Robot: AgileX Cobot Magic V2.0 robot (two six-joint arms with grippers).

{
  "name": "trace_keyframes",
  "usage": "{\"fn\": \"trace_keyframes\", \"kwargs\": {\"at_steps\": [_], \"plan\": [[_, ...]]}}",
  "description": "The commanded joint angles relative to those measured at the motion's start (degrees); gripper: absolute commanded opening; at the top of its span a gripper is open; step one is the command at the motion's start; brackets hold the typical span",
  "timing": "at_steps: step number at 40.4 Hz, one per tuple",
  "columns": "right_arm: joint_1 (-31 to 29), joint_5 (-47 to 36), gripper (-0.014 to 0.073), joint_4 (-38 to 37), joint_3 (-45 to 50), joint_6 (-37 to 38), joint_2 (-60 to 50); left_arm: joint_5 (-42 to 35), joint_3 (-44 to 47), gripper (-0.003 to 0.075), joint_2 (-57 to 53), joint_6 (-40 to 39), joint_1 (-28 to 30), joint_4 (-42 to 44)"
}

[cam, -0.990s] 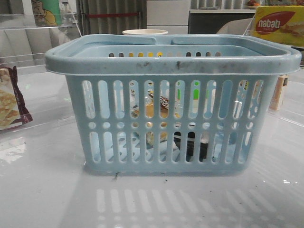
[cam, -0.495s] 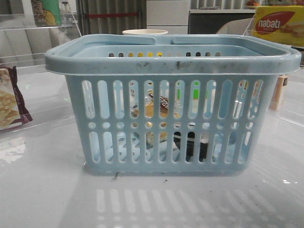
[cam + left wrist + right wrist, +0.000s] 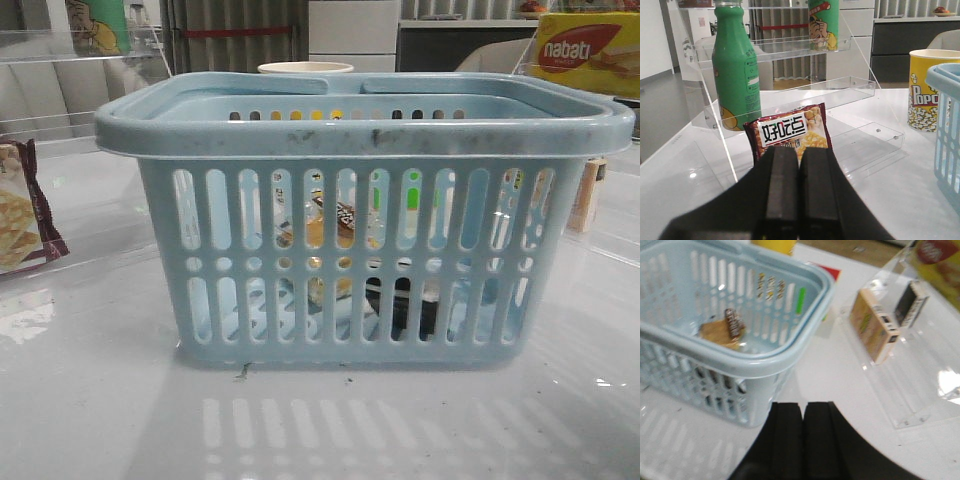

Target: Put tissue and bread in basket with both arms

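Note:
The pale blue basket [image 3: 365, 130] stands in the middle of the front view. The bread [image 3: 330, 225], golden with a dark label, lies inside it and shows through the slots. It also shows on the basket floor in the right wrist view [image 3: 722, 330]. The tissue [image 3: 400, 305], a low dark pack, lies inside at the bottom right of the bread. My left gripper [image 3: 798, 152] is shut and empty, left of the basket [image 3: 945, 125]. My right gripper [image 3: 803, 407] is shut and empty, just outside the basket's corner [image 3: 765, 365]. Neither gripper shows in the front view.
A maroon-edged cracker bag [image 3: 790, 132] leans on a clear acrylic shelf [image 3: 860, 87] with a green bottle [image 3: 735, 65], in front of my left gripper. A yellow popcorn cup [image 3: 922, 90] stands beside the basket. Small boxes [image 3: 872, 325] sit in a clear rack right of the basket. A nabati box [image 3: 585, 50] stands at the back right.

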Motion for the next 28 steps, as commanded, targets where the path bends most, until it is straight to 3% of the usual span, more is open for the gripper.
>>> {"fn": "trace_keyframes", "kwargs": {"at_steps": [1, 8, 15, 28], "plan": [[-6.5, -13.8, 0.0069, 1.2, 6.1, -0.1, -5.6, -4.7, -0.1, 0.0091, -0.9, -0.5, 0.0, 0.0], [-12.4, -23.5, 0.0069, 6.7, 19.5, -0.1, -15.8, -4.7, -0.1, 0.0091, -0.9, -0.5, 0.0, 0.0], [-13.2, -27.8, 0.0069, 8.6, 27.5, -0.1, -20.4, -4.7, -0.1, 0.0091, -0.9, -0.5, 0.0, 0.0], [-13.9, -32.6, 0.0069, 8.6, 28.7, -0.1, -20.3, -4.7, -0.1, 0.0091, -0.9, -0.5, 0.0, 0.0]]}}
